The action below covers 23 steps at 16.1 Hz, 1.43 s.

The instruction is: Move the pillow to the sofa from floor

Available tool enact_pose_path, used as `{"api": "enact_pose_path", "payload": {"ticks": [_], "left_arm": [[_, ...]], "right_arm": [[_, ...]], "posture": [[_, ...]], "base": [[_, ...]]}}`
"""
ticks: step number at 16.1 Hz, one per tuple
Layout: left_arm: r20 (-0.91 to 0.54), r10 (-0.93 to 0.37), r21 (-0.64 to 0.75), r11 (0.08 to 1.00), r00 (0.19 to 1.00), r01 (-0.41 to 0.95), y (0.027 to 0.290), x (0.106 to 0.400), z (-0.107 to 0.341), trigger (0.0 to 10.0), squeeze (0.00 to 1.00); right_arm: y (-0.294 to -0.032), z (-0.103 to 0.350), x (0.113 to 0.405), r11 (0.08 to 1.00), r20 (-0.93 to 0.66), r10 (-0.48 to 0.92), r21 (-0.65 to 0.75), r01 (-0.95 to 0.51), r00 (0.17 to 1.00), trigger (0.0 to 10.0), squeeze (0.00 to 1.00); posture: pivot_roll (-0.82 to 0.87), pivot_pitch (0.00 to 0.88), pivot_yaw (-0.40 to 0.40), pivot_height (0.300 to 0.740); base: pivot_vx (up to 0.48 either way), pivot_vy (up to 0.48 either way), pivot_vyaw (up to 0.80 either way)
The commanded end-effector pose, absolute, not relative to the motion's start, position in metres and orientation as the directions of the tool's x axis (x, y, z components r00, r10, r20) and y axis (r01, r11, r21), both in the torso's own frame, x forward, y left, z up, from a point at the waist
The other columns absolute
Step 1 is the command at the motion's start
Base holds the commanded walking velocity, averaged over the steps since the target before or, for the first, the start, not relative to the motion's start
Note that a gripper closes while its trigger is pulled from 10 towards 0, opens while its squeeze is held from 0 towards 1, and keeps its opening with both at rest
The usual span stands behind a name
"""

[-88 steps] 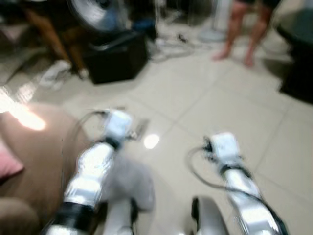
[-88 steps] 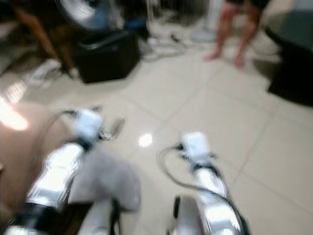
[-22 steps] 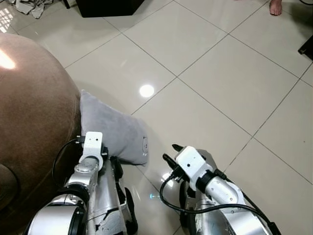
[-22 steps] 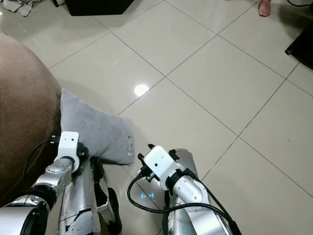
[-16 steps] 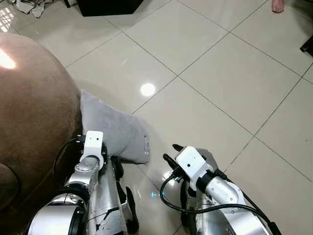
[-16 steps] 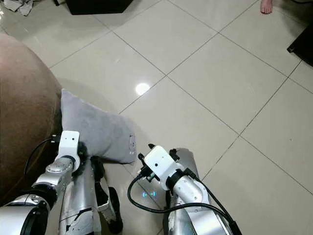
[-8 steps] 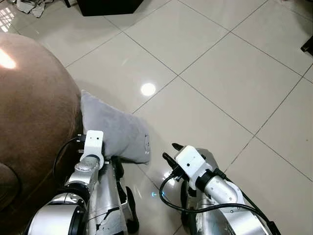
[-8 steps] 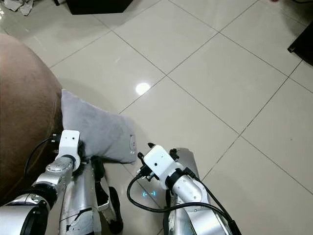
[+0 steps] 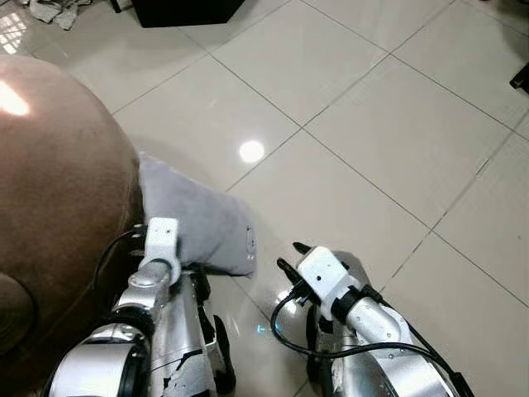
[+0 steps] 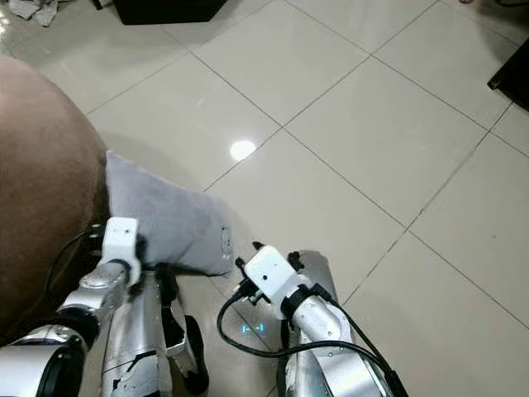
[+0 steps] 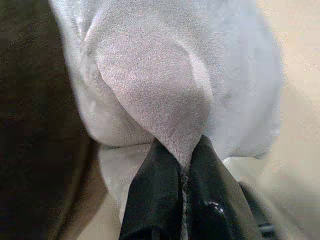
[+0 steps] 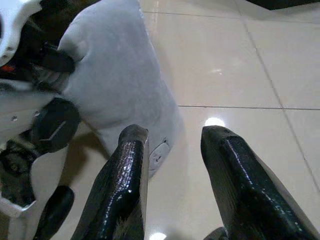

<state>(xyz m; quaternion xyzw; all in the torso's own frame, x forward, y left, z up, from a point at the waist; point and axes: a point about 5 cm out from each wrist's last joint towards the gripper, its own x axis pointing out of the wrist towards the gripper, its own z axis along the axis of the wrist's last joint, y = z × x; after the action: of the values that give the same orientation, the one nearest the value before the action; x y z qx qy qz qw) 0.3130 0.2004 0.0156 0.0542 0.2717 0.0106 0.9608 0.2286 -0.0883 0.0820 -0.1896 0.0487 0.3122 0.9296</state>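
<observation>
A grey pillow [image 9: 207,222] lies on the tiled floor with one side leaning against the brown sofa [image 9: 58,190] on my left. In the left wrist view my left gripper [image 11: 181,151] is shut, pinching a fold of the pillow [image 11: 160,85] between its black fingers. The left arm [image 9: 157,248] reaches down at the pillow's near edge, beside the sofa. My right gripper [image 12: 172,132] stands open just short of the pillow's [image 12: 117,75] zip corner, touching nothing. The right arm [image 9: 326,281] hangs low to the right of the pillow.
A black box [image 9: 186,8] stands on the floor at the back, with crumpled cloth [image 9: 50,10] to its left. Dark furniture [image 9: 521,78] juts in at the right edge. Open pale tiles [image 9: 372,141] stretch ahead and to the right.
Much differs. The left wrist has moved well down, its gripper now shut on the pillow. The right arm has moved down too.
</observation>
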Motion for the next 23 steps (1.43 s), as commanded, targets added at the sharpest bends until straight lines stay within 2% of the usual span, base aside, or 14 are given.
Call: {"api": "enact_pose_path", "payload": {"ticks": [1, 3, 5, 7, 9, 11, 12, 13, 15, 16, 19, 23], "left_arm": [[-0.527, -0.039, 0.054, 0.995, 0.849, 0.079, 0.189, 0.309, 0.01, 0.0, 0.0], [-0.502, -0.123, -0.011, 0.991, 0.856, 0.135, 0.179, 0.31, 0.012, 0.0, 0.0], [-0.41, -0.313, -0.105, 0.949, 0.857, 0.297, 0.156, 0.309, 0.019, 0.0, 0.0], [-0.36, -0.367, -0.124, 0.93, 0.858, 0.346, 0.147, 0.309, 0.026, 0.0, 0.0], [-0.108, -0.45, -0.171, 0.887, 0.887, 0.429, 0.137, 0.315, 0.075, 0.0, 0.0], [0.064, -0.473, -0.166, 0.863, 0.879, 0.476, 0.131, 0.313, 0.118, 0.0, 0.0], [0.197, -0.433, -0.116, 0.88, 0.879, 0.46, 0.133, 0.302, 0.15, 10.0, 0.0], [0.216, -0.448, -0.032, 0.885, 0.868, 0.464, 0.133, 0.295, 0.156, 10.0, 0.0], [0.198, -0.456, 0.009, 0.886, 0.868, 0.464, 0.134, 0.287, 0.157, 10.0, 0.0], [0.165, -0.435, 0.005, 0.898, 0.885, 0.44, 0.136, 0.285, 0.153, 10.0, 0.0], [0.03, -0.287, 0.142, 0.949, 0.958, 0.28, 0.148, 0.293, 0.132, 10.0, 0.0], [0.028, -0.246, 0.18, 0.955, 0.969, 0.237, 0.149, 0.297, 0.135, 10.0, 0.0]], "right_arm": [[-0.095, 0.074, 0.225, 0.755, -0.227, 0.532, -0.309, -0.579, 0.816, 10.0, 0.0], [-0.101, 0.072, 0.224, 0.778, -0.226, 0.501, -0.306, -0.549, 0.835, 10.0, 0.0], [-0.109, 0.075, 0.222, 0.829, -0.19, 0.443, -0.285, -0.481, 0.876, 10.0, 0.0], [-0.117, 0.079, 0.224, 0.866, -0.156, 0.394, -0.266, -0.422, 0.906, 10.0, 0.0], [-0.134, 0.101, 0.222, 0.946, -0.051, 0.281, -0.153, -0.286, 0.958, 10.0, 0.0], [-0.143, 0.115, 0.221, 0.963, 0.003, 0.24, -0.132, -0.237, 0.971, 10.0, 0.0], [-0.153, 0.124, 0.217, 0.987, 0.042, 0.153, -0.05, -0.151, 0.987, 10.0, 0.0], [-0.156, 0.124, 0.219, 0.993, 0.037, 0.114, -0.029, -0.113, 0.993, 10.0, 0.0], [-0.155, 0.124, 0.223, 0.994, 0.029, 0.104, -0.02, -0.103, 0.994, 10.0, 0.0], [-0.152, 0.124, 0.227, 0.994, 0.025, 0.107, -0.03, -0.106, 0.994, 10.0, 0.0], [-0.141, 0.118, 0.237, 0.989, -0.044, 0.124, -0.078, -0.127, 0.991, 10.0, 0.0], [-0.146, 0.115, 0.251, 0.99, -0.062, 0.093, -0.099, -0.099, 0.994, 10.0, 0.0]], "posture": [[-0.08, 0.22, 0.039, 0.529], [-0.09, 0.192, 0.046, 0.529], [-0.09, 0.134, 0.055, 0.529], [-0.1, 0.11, 0.055, 0.529], [-0.1, 0.072, 0.057, 0.529], [-0.1, 0.05, 0.059, 0.529], [-0.09, 0.049, 0.06, 0.534], [-0.09, 0.041, 0.062, 0.544], [-0.09, 0.013, 0.072, 0.559], [-0.09, 0.008, 0.075, 0.569], [-0.09, 0.0, 0.068, 0.604], [-0.08, 0.0, 0.054, 0.644]], "base": [[0.0, 0.0, 0.0], [0.0, 0.0, 0.0], [0.0, 0.0, 0.0], [0.0, 0.0, 0.0], [0.0, 0.0, 0.0], [0.0, 0.0, 0.0], [0.0, 0.0, 0.0], [0.0, 0.0, 0.0], [0.0, 0.0, 0.0], [0.0, 0.0, 0.0], [0.0, 0.0, 0.0], [0.0, 0.0, 0.0]]}}
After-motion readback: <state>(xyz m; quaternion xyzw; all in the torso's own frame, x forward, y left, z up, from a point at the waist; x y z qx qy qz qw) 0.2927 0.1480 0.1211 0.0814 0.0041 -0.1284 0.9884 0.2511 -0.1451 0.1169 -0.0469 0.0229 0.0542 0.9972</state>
